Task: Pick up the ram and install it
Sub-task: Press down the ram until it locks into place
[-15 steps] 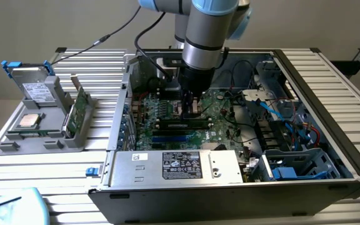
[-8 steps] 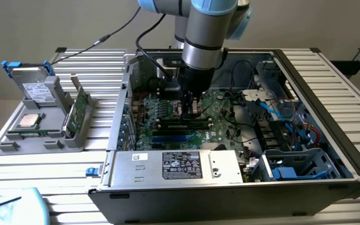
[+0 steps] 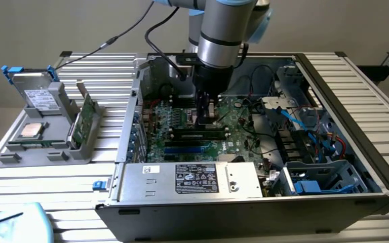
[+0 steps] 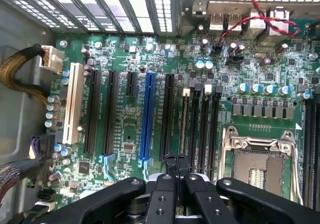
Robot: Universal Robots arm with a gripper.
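A dark ram (image 3: 198, 135) stick with chips along its face lies seated lengthwise in a motherboard slot inside the open computer case. My gripper (image 3: 204, 120) hangs straight down over the board, its tips just behind that stick. In the wrist view the gripper (image 4: 176, 160) is shut, both fingers (image 4: 170, 162) pressed together with nothing between them, at the end of the narrow black memory slots (image 4: 202, 119). A green expansion card stands on edge in the grey holder on the exterior view's left.
A square silver processor (image 3: 31, 130) lies on the grey holder (image 3: 59, 152). The silver power supply (image 3: 194, 179) fills the case front. Blue cables (image 3: 303, 121) and drive cages crowd the exterior view's right. An open processor socket (image 4: 260, 161) and a blue slot (image 4: 147, 116) flank the memory slots.
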